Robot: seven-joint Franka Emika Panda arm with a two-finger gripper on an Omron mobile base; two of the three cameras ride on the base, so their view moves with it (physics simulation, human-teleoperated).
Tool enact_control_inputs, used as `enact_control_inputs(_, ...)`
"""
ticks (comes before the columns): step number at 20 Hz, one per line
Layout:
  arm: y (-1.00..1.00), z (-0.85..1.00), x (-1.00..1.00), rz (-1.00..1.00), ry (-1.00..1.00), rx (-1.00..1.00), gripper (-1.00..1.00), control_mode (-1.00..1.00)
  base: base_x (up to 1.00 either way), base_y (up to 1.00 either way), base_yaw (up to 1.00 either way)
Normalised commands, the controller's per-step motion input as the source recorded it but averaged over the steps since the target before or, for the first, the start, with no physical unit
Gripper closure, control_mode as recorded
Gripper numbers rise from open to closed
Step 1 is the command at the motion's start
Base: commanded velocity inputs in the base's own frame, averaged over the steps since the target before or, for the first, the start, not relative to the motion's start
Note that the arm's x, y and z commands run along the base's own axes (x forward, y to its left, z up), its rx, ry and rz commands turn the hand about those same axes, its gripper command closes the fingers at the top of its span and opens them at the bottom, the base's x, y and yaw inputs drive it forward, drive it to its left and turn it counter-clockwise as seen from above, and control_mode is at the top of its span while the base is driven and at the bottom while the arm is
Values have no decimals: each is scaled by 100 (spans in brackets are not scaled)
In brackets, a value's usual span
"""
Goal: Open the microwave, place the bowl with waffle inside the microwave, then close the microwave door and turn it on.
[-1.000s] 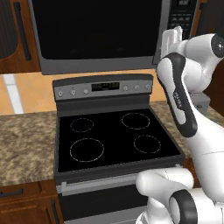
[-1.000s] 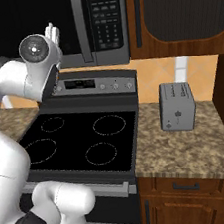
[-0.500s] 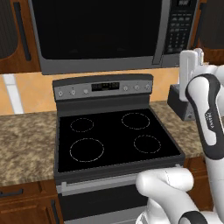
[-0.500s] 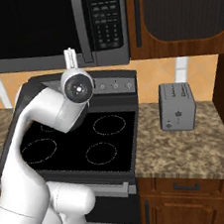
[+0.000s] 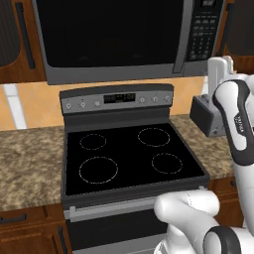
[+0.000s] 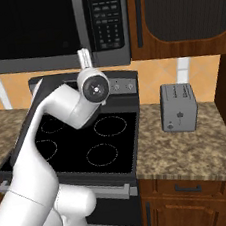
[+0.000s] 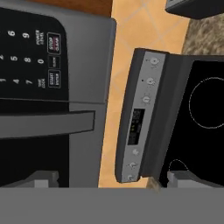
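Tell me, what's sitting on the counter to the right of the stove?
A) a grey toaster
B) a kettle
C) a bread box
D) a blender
A: a small grey toaster stands on the speckled counter just right of the black stove, below the wooden cabinets.

Microwave (image 5: 119,39) mounted on the far wall, directly above the stove (image 5: 129,158). Microwave door (image 5: 106,34) takes the left and middle of its front; keypad (image 5: 202,30) at the right end. Stove control panel (image 5: 116,99) runs along the stove's far edge, below the microwave. Counter (image 6: 190,147) lies on both sides of the stove. Toaster (image 6: 179,107) stands on the right counter, near the far wall, well apart from the stove. Wall cabinet (image 6: 182,10) just right of the microwave. Drawers (image 6: 183,189) under the right counter.
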Motion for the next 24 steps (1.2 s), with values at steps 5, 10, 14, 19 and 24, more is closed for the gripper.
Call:
enact_control_inputs(5, -30, 15, 23, -1, -1, -1, -100, -100, 0, 0, 0)
enact_control_inputs(10, -13, 12, 0, 0, -9, 0, -100, -100, 0, 0, 0)
enact_control_inputs(14, 0, 13, 7, 5, -9, 1, -100, -100, 0, 0, 0)
enact_control_inputs(19, 0, 4, 9, 5, -5, 0, -100, -100, 0, 0, 0)
enact_control_inputs(24, 0, 0, 14, 5, -2, 0, -100, -100, 0, 0, 0)
